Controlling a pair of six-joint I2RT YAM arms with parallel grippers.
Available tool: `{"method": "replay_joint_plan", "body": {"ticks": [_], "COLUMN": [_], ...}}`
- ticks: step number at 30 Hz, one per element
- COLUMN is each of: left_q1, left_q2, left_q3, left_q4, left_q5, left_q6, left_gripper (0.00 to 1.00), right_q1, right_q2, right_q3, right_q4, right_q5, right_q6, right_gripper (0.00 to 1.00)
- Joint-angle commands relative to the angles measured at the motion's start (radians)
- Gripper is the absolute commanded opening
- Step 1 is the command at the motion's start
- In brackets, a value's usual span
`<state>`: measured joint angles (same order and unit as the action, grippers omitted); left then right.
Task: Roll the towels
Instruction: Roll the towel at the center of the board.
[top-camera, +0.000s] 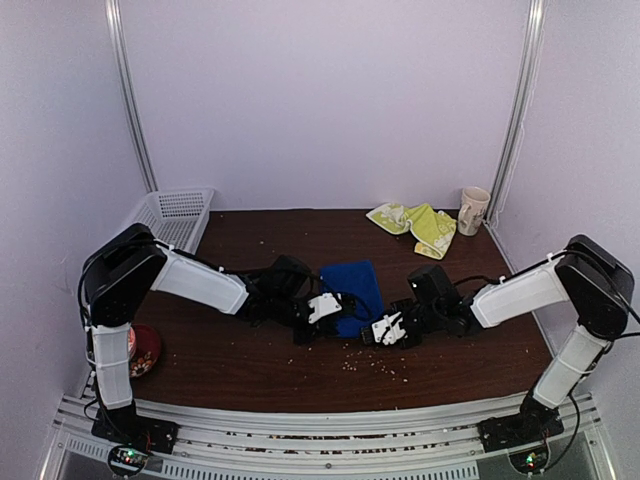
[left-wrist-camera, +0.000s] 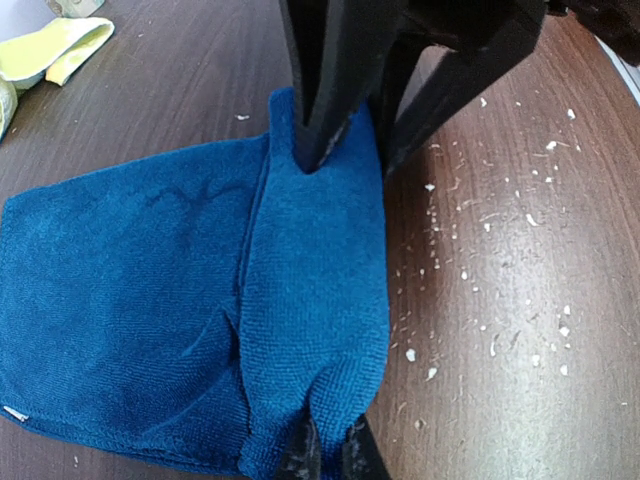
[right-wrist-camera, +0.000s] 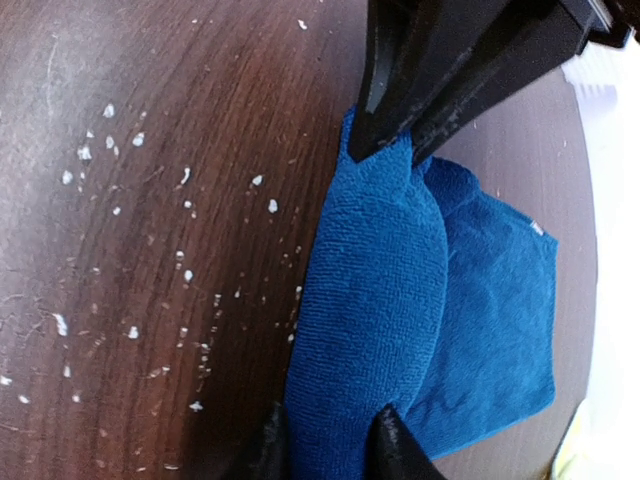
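Closest to both wrist cameras is a thick fold of the blue towel (left-wrist-camera: 310, 300), its near edge raised and doubled over into a rounded ridge of royal-blue terry. The left gripper (left-wrist-camera: 345, 150) is clamped on one end of that ridge. The right gripper (right-wrist-camera: 395, 150) is closing on the other end, its fingers still apart at the pointed corner of the cloth. Behind the ridge the rest of the towel lies flat in a single layer, lightly creased, with a small white tag at one far corner.

From above, the blue towel (top-camera: 355, 285) sits near the middle of the table (top-camera: 250, 370), between the two grippers and nearer its front than its back. The left gripper (top-camera: 325, 307) is at the ridge's left end and the right gripper (top-camera: 388, 328) at its right end.

White crumbs (top-camera: 375, 362) speckle the dark wood just in front of the towel. Bare wood spreads to the left and behind.

The yellow-green towel (top-camera: 415, 225) lies crumpled at the back right, well apart, beside a mug (top-camera: 473, 210). A white basket (top-camera: 175, 215) is at the back left corner. A red round object (top-camera: 145, 350) sits by the left arm, partly hidden.
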<state>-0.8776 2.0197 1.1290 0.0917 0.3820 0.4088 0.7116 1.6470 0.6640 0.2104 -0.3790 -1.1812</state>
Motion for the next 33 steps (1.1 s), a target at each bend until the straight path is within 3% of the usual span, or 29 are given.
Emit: {"method": "replay_joint_plan", "body": {"ticks": [1, 6, 8, 10, 15, 19, 22, 33], "left_q1": [0.006, 0.006, 0.006, 0.006, 0.006, 0.004, -0.004, -0.088], "left_q2": [0.04, 0.011, -0.007, -0.025, -0.102, -0.177, -0.206, -0.219], "left_q3": [-0.007, -0.036, -0.05, -0.064, -0.121, -0.183, -0.207, -0.24], "left_q4": [-0.066, -0.042, -0.032, -0.026, 0.013, 0.076, 0.106, 0.217], "left_q5": [-0.001, -0.014, -0.027, -0.05, -0.135, -0.191, -0.236, -0.311], "left_q6": [-0.013, -0.02, -0.026, -0.032, -0.066, -0.085, -0.075, 0.058], "left_gripper": [0.0, 0.03, 0.11, 0.26, 0.46, 0.51, 0.62, 0.72], "right_q1": [0.012, 0.012, 0.013, 0.013, 0.003, -0.022, -0.042, -0.091], "right_q2": [0.038, 0.06, 0.064, 0.067, 0.077, 0.08, 0.09, 0.174], "right_q3": [0.057, 0.1, 0.114, 0.132, 0.205, 0.248, 0.285, 0.425], "right_q4": [-0.041, -0.098, -0.127, -0.161, -0.281, -0.382, -0.452, -0.649], "right_q5": [0.064, 0.078, 0.072, 0.063, 0.034, -0.034, -0.082, -0.192], "right_q6": [0.065, 0.091, 0.093, 0.092, 0.103, 0.104, 0.105, 0.164], "right_gripper": [0.18, 0.03, 0.0, 0.0, 0.0, 0.0, 0.0, 0.0]}}
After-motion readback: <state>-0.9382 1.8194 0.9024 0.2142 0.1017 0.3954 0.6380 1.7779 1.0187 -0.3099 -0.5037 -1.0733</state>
